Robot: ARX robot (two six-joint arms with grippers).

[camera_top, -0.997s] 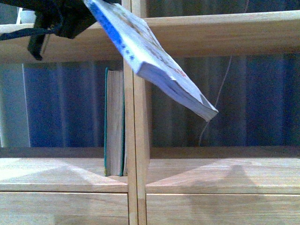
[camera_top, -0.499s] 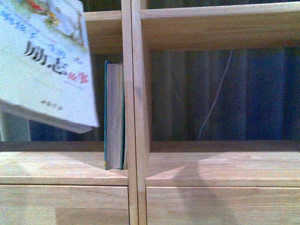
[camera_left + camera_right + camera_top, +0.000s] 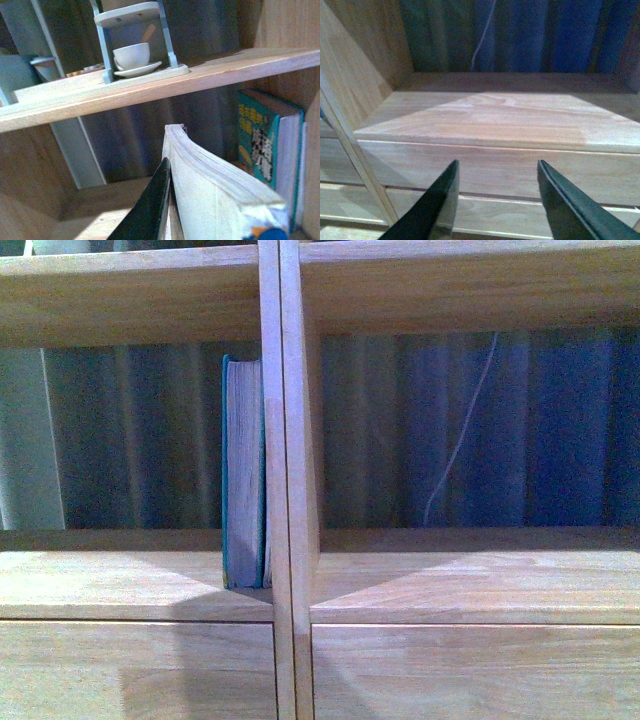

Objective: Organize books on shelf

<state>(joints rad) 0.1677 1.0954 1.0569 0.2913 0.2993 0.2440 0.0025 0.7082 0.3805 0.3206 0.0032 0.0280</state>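
Observation:
The thick teal book stands upright in the shelf's left compartment, against the double central upright. It also shows in the left wrist view. My left gripper is shut on the white paperback, held edge-on in front of that compartment, beside the teal book and apart from it. One dark finger shows against the pages. My right gripper is open and empty in front of the right compartment's floor. Neither gripper nor the paperback shows in the front view.
A small wooden stand with a white cup and saucer sits on the board above. A thin cord hangs behind the right compartment. Drawer fronts lie below the shelf board.
The white paperback swung from the right of the upright to the left and has left the front view. The teal book has not moved.

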